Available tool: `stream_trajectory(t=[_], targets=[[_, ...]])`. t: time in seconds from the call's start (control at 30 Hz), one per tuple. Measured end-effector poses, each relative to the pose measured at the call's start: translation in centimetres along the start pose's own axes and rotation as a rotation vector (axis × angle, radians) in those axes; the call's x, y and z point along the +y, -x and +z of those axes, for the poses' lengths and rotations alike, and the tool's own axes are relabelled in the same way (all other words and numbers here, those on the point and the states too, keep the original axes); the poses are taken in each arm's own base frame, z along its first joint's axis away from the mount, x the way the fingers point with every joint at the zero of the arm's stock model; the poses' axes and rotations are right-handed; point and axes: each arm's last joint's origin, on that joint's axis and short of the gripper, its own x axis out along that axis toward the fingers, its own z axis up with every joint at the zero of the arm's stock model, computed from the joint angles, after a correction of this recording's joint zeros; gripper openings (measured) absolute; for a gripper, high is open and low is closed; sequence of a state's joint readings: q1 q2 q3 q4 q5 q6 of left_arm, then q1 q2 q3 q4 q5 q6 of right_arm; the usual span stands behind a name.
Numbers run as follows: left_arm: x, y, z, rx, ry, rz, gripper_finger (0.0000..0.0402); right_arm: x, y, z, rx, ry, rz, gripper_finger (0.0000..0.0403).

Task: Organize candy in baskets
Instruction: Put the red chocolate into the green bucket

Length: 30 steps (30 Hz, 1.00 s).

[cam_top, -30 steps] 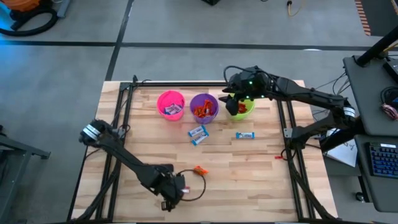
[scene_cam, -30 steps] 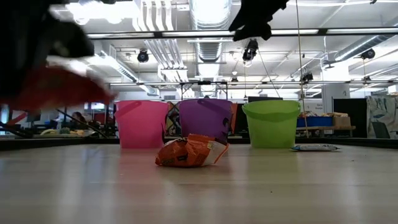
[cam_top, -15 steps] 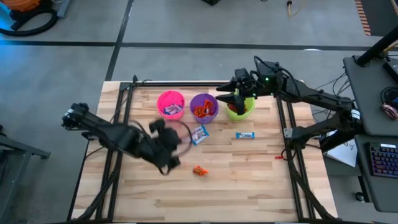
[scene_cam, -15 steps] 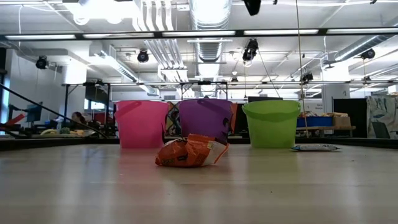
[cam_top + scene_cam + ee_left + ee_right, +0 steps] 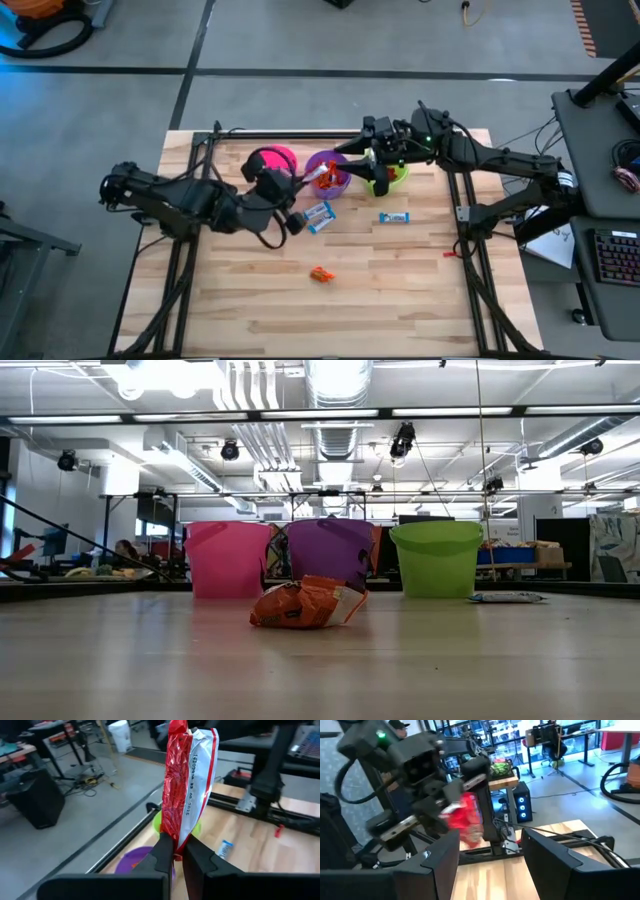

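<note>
My left gripper [image 5: 176, 852] is shut on a red-and-white wrapped candy [image 5: 190, 780] and hovers just near of the pink basket [image 5: 275, 160], pointing toward the purple basket [image 5: 330, 172]. The right wrist view also shows that candy [image 5: 465, 817]. My right gripper [image 5: 490, 865] stands open above the green basket [image 5: 390, 175], holding nothing. An orange candy [image 5: 320, 274] lies flat on the table nearer the front edge. Two blue-and-white candies [image 5: 318, 215] lie just near of the purple basket, and one more [image 5: 393, 217] near of the green one. My left gripper pinches one end of the red candy's wrapper [image 5: 176, 840] between its two fingers. The fingers come from the table's left, nearly level. The candy sticks out past the fingertips, lifted well clear of the table.
The three baskets stand in a row near the far edge: pink [image 5: 228, 558], purple [image 5: 330, 552], green [image 5: 436, 558]. Pink and purple have candies inside. Black frame rails [image 5: 195, 200] run along the table's left and right sides. Bare wood lies toward the near edge.
My left gripper, shut on the red candy, has risen from near the table's front edge and swung toward the baskets, tipping from pointing down to nearly level. My right gripper has stayed open, tipped up toward level, and drifted slightly left above the green basket.
</note>
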<state>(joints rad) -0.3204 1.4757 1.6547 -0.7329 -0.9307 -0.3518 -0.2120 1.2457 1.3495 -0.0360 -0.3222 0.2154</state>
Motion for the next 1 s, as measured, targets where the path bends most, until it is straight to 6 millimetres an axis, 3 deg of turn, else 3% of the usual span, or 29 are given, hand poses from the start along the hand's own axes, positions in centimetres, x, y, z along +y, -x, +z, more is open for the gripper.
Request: stream_trajectory(t=[0.57, 0.67, 0.87, 1.0], targets=[[-1.3, -3.2, -0.2, -0.019, 0.038, 0.049, 0.0004, -0.2, -1.6, -0.7, -0.009, -0.023, 0.004, 0.0197], [-1.4, -3.3, -0.3, -0.018, 0.036, 0.050, 0.0004, -0.2, -1.6, -0.8, -0.007, -0.025, 0.004, 0.0162], [-1.4, -3.3, -0.3, -0.019, 0.043, 0.051, 0.0015, -0.2, -1.6, -0.8, -0.003, -0.015, 0.000, 0.0031], [-1.4, -3.3, -0.3, -0.018, 0.043, 0.051, 0.0057, -0.2, -1.6, -1.0, 0.011, -0.027, -0.004, 0.0027]])
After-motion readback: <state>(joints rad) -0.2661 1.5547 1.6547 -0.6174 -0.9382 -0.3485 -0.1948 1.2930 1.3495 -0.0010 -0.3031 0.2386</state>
